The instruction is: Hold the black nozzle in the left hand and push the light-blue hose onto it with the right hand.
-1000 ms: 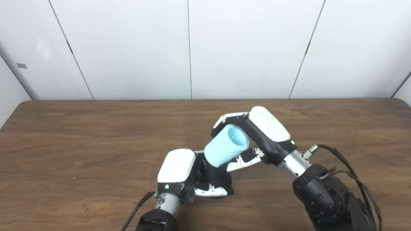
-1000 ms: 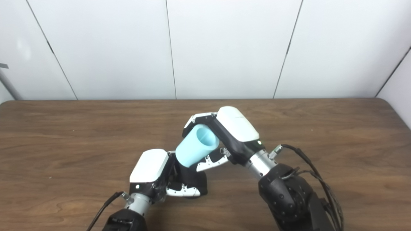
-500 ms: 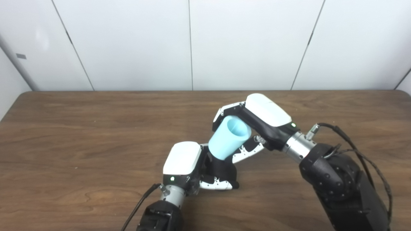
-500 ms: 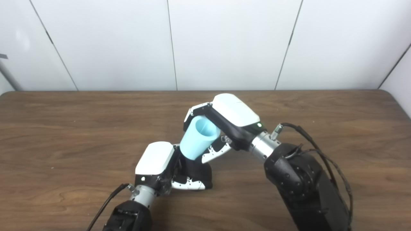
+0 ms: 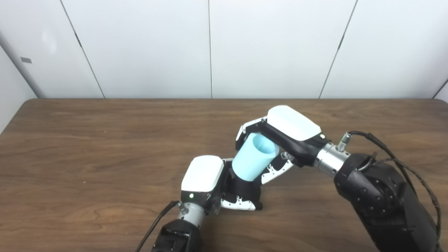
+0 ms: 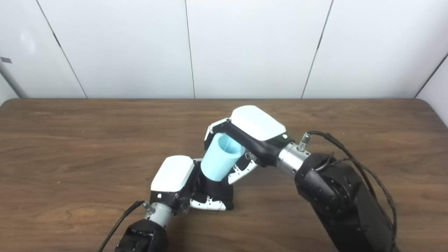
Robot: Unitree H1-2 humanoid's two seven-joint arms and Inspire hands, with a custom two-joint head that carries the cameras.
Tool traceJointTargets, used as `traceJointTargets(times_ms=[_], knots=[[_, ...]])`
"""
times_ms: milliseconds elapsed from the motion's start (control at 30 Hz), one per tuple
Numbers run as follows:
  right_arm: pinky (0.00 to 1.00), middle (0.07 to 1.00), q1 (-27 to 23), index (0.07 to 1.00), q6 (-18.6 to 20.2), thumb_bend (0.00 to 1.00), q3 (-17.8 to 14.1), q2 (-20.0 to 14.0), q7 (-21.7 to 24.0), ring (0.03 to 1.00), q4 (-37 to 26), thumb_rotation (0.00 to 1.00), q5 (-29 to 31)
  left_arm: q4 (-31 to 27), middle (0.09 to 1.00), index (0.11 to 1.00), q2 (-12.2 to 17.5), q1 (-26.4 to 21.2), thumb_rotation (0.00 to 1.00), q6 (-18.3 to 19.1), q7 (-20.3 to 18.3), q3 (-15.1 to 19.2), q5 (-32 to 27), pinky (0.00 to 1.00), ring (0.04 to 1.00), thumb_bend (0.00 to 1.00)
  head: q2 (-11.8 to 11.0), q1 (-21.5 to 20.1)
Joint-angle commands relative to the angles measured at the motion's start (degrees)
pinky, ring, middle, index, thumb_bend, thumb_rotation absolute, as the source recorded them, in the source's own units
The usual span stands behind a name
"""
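My left hand (image 5: 210, 183) rests low on the wooden table (image 5: 87, 150), shut on the black nozzle (image 5: 245, 188), whose dark body shows between its fingers. The light-blue hose (image 5: 253, 161) is a short, wide tube. It leans to the right with its open end facing up and its lower end meeting the nozzle. My right hand (image 5: 285, 134) is shut on the hose from the upper right, fingers wrapped over its far side and thumb below. In the right eye view the hose (image 6: 222, 161) sits over the nozzle (image 6: 217, 190) the same way. The join itself is mostly in view.
White wall panels (image 5: 210, 49) stand behind the table's far edge. A black cable (image 5: 388, 147) loops off my right forearm. Bare wood lies to the left (image 5: 70, 168) and far right of the hands.
The camera has shifted a little. The hose has swung from a steep tilt to a somewhat lesser one and has come down against the nozzle. My right hand followed it; my left hand kept its hold.
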Motion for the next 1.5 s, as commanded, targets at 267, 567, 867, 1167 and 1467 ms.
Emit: traceJointTargets(times_ms=[267, 567, 867, 1167, 1467], knots=[[0.32, 0.511, -3.31, 0.546, 1.64, 0.49, 3.02, -2.19, 7.43, 0.383, -0.45, 0.00, -2.70, 0.79, 0.451, 0.508, -0.02, 1.92, 0.00, -0.55, -5.18, -1.95, -0.22, 0.37, 0.421, 0.50, 0.82, -1.24], [0.29, 0.519, -5.64, 0.545, 2.30, 0.49, 5.17, -2.75, 10.88, 0.391, -0.38, 0.00, -4.92, 0.51, 0.445, 0.510, -0.03, 1.87, 0.00, -0.63, -5.64, -1.74, -0.52, 0.35, 0.413, 0.50, 1.06, -1.31], [0.26, 0.522, -7.63, 0.543, 3.80, 0.49, 6.18, -2.50, 15.36, 0.397, -1.20, 0.00, -8.36, 0.45, 0.462, 0.504, 0.01, 1.87, 0.00, -0.64, -5.95, -1.75, -0.63, 0.38, 0.427, 0.50, 1.46, -1.79], [0.26, 0.522, -7.31, 0.542, 3.87, 0.49, 7.10, -2.29, 16.99, 0.395, -1.54, 0.00, -12.23, 0.00, 0.454, 0.505, -0.33, 1.81, 0.00, -0.22, -6.87, -1.77, -0.79, 0.36, 0.424, 0.50, 1.73, -1.97], [0.26, 0.511, -3.85, 0.562, 4.71, 0.48, 5.44, 0.03, 15.75, 0.392, -2.90, 0.00, -19.05, -0.04, 0.440, 0.511, -0.40, 1.98, 0.00, 0.06, -6.89, -1.92, -0.84, 0.34, 0.418, 0.50, 1.89, -2.12]])
